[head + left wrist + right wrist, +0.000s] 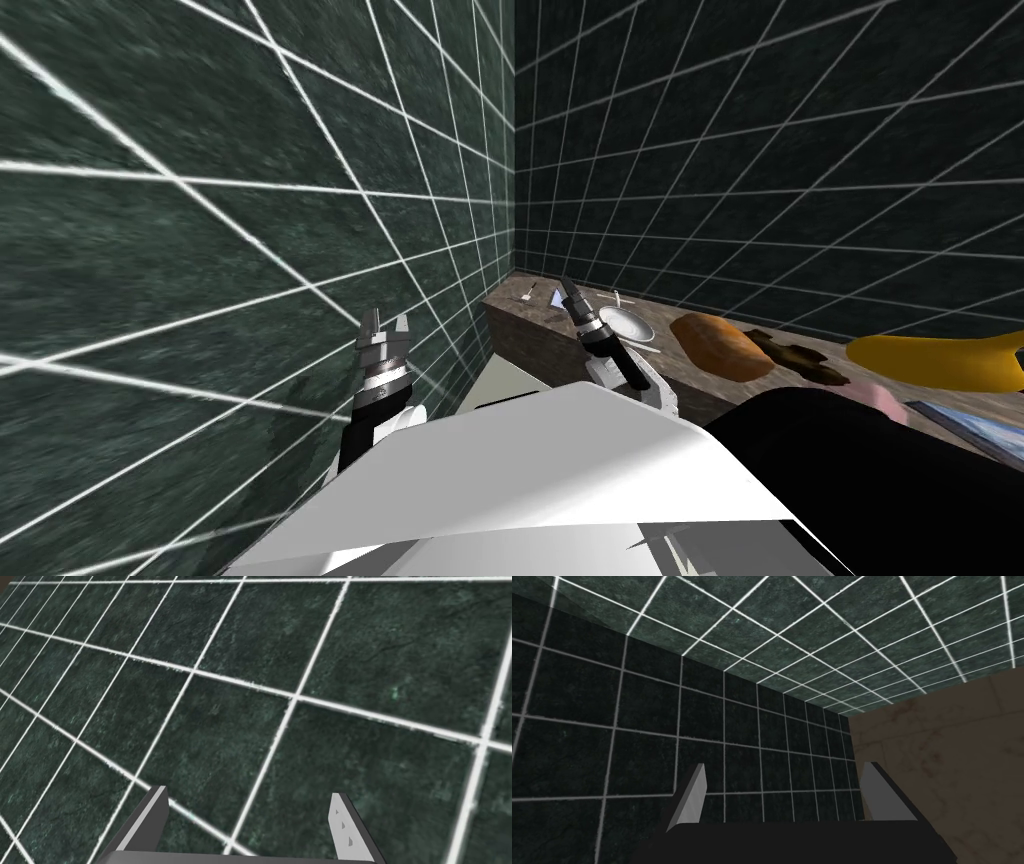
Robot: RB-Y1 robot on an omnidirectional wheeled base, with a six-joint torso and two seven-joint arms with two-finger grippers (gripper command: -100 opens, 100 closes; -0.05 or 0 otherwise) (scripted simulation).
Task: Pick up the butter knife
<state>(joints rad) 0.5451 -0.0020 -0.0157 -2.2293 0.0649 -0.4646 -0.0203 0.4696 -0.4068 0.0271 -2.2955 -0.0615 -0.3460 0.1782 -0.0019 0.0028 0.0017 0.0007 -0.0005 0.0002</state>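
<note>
A brown stone counter runs along the dark tiled wall. Small thin utensils lie at its far end: one near the corner and a pale one behind a white plate. I cannot tell which is the butter knife. My right gripper hangs over the counter between the corner utensil and the plate; its wrist view shows the gripper open and empty, facing the tiled wall with the counter to one side. My left gripper is raised beside the left wall, open and empty.
Further right on the counter lie a brown loaf, a dark brown patch and a yellow object. A small bluish triangle sits by the right gripper. Green-black tiled walls close in on the left and behind the counter.
</note>
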